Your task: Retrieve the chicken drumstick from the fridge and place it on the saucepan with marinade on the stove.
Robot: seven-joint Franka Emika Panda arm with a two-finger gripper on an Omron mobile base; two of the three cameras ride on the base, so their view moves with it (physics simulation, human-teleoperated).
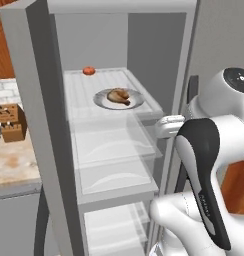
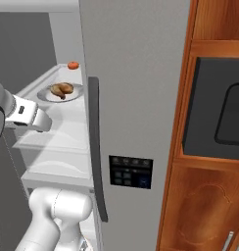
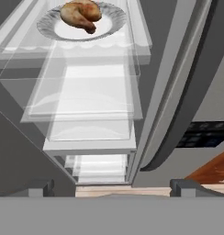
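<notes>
1. The fridge stands with its left door swung open and its right door shut.
2. On the upper shelf a plate carries the chicken drumstick.
3. A tomato lies on the same shelf, behind the plate and to its left.
4. Clear drawers are stacked below the shelf.
5. A knife block sits on the counter left of the fridge.
6. An oven is set in the cabinet right of the fridge.

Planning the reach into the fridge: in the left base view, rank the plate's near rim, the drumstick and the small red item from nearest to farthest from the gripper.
From the gripper:
1. Plate, near rim, front of shelf.
2. Chicken drumstick, on the plate.
3. Small red item, back left of shelf.
</notes>
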